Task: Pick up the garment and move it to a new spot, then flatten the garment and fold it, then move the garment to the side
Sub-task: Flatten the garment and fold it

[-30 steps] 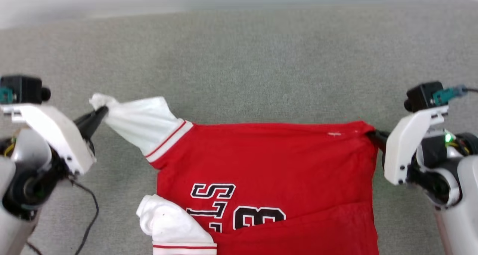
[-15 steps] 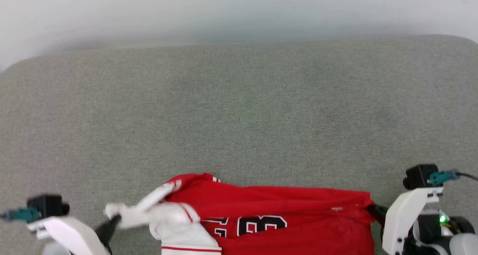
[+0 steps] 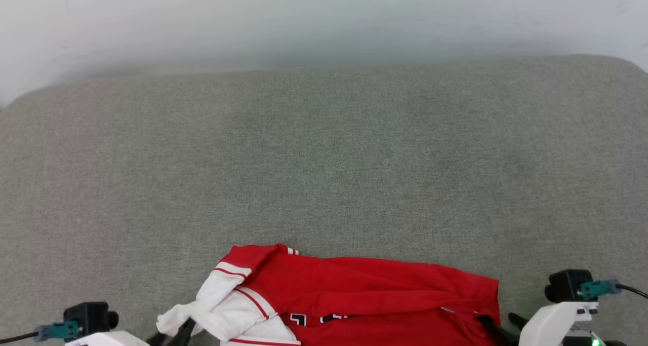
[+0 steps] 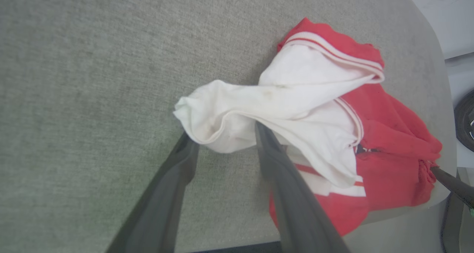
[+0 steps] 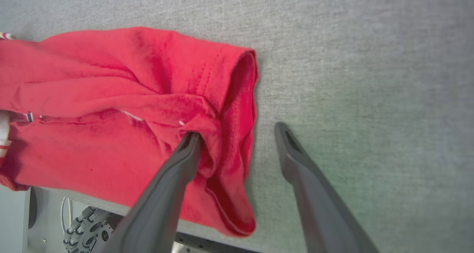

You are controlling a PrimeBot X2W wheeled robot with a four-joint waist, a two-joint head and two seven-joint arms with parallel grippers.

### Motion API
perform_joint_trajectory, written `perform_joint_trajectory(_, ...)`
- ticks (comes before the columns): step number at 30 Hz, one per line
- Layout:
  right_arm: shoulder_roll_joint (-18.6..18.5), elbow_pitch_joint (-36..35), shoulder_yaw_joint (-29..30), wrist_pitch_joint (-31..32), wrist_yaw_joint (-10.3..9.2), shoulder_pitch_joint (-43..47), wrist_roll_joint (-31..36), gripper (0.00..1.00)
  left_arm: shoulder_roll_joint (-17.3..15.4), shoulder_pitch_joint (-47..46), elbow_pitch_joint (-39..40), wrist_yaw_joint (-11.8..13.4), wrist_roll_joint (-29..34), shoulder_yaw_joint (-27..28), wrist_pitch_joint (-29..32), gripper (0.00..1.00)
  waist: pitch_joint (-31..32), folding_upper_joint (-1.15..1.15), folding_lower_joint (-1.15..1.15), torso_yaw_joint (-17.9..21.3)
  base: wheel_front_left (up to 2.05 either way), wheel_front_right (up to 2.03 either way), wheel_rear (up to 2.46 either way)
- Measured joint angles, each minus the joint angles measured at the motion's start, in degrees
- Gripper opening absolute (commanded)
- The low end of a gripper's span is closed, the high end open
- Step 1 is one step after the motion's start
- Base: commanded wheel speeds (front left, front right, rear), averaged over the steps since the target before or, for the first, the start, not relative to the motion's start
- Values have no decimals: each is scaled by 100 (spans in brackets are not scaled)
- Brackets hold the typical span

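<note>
Near edge of counter (image 3: 324, 158), head view: garment (image 3: 364, 295) bunched; grey fabric top, pale wall (image 3: 324, 22) behind.
Left wrist: left gripper (image 4: 224, 136) spread, holding nothing; white sleeve (image 4: 281, 97) crumpled at its tips.
Right wrist: right gripper (image 5: 237, 133) spread, empty; one finger tucked in red hem (image 5: 240, 97).
Step, my call: far side folded toward near edge, let go and back away.
</note>
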State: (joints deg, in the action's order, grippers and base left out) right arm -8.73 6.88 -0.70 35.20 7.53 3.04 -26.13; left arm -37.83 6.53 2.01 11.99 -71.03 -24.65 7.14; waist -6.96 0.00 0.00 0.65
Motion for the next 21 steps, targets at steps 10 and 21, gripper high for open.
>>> perform_joint_trajectory(10, -177, -1069, 363, -127, -3, 175, 91, 100, -29, -284, 397, 121, 966, 101, -1018, 100, 257, 0, 0, 6, 0, 0, 0)
perform_joint_trajectory(21, -120, -1802, 1293, 1157, -3, 246, 302, 100, 376, -863, 786, 405, 2327, -65, -2061, 100, 307, 0, 0, -219, 0, 0, 0)
